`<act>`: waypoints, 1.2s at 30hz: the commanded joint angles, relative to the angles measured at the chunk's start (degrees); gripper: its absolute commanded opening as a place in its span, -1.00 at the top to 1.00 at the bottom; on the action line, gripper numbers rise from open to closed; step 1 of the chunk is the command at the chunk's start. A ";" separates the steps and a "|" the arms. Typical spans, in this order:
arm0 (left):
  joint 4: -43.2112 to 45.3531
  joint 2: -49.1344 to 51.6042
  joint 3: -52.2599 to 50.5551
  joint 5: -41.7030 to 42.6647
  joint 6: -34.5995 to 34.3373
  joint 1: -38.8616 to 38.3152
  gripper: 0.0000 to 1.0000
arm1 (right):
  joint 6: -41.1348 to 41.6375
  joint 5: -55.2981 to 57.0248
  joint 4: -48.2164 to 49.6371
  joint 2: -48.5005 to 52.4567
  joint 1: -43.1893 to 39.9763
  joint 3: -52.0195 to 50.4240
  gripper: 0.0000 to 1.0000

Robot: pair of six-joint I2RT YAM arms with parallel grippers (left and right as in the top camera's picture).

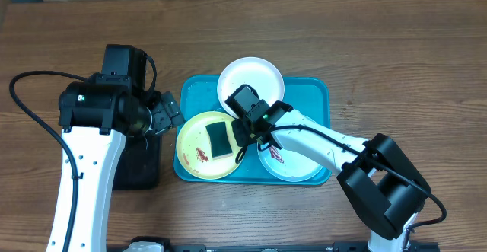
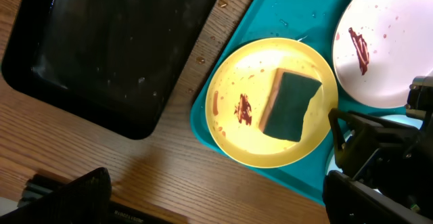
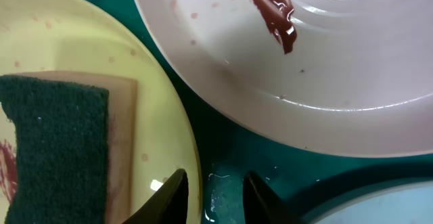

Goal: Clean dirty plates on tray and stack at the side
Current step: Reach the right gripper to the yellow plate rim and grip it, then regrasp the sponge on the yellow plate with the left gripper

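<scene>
The turquoise tray point(image 1: 312, 88) holds three plates. The yellow-green plate point(image 1: 194, 157) lies at the left with reddish smears and a green-topped sponge point(image 1: 219, 138) on it. The white plate point(image 1: 251, 77) lies at the back and has a dark red smear in the right wrist view point(image 3: 338, 82). The pale mint plate point(image 1: 297, 164) lies at the front right. My right gripper point(image 3: 216, 197) is slightly open and low, with one finger over the yellow-green plate's right rim point(image 3: 155, 116) and the other over the tray floor point(image 3: 230, 143). My left gripper point(image 2: 216, 207) is wide open and empty, above the wood left of the tray.
A black tray point(image 2: 101, 41) lies on the wooden table left of the turquoise tray, partly under my left arm point(image 1: 99, 107). My right arm point(image 1: 327, 141) crosses over the mint plate. Bare wood point(image 1: 396, 46) surrounds the trays.
</scene>
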 commanded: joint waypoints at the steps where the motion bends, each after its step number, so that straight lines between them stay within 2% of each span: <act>1: 0.07 0.17 -0.02 0.66 -0.72 0.22 -1.00 | 0.13 0.98 0.81 0.09 0.07 -0.70 0.46; 19: 0.85 0.17 -3.76 0.79 -0.72 0.22 -0.98 | 0.31 0.52 1.25 3.65 0.07 -0.68 0.59; 22: 2.49 0.17 -6.67 1.88 -0.48 0.22 -0.75 | 0.31 0.52 1.29 3.65 0.07 -0.68 0.65; 25: 5.60 0.17 -10.05 5.68 0.33 0.22 -0.71 | 0.31 0.52 1.29 3.65 0.07 -0.68 0.70; 28: 10.73 0.17 -14.01 12.37 4.35 0.22 -0.65 | 0.31 0.50 1.38 3.65 0.07 -0.68 0.74; 29: 12.09 0.17 -15.13 14.08 4.70 0.22 -0.57 | 0.31 0.50 1.36 3.65 0.07 -0.68 0.75; 31: 15.54 0.22 -18.14 17.68 4.61 0.22 -0.09 | 0.31 0.52 1.36 3.65 0.07 -0.68 0.78; 32: 17.16 0.28 -19.56 19.04 4.57 0.22 0.08 | 0.31 0.52 1.38 3.65 0.07 -0.68 0.79; 34: 21.00 0.44 -23.19 20.06 2.99 0.22 0.24 | 0.31 0.52 1.49 3.65 0.07 -0.68 0.80; 36: 23.56 0.72 -25.77 20.06 1.42 0.22 0.23 | 0.31 0.52 1.51 3.65 0.07 -0.68 0.78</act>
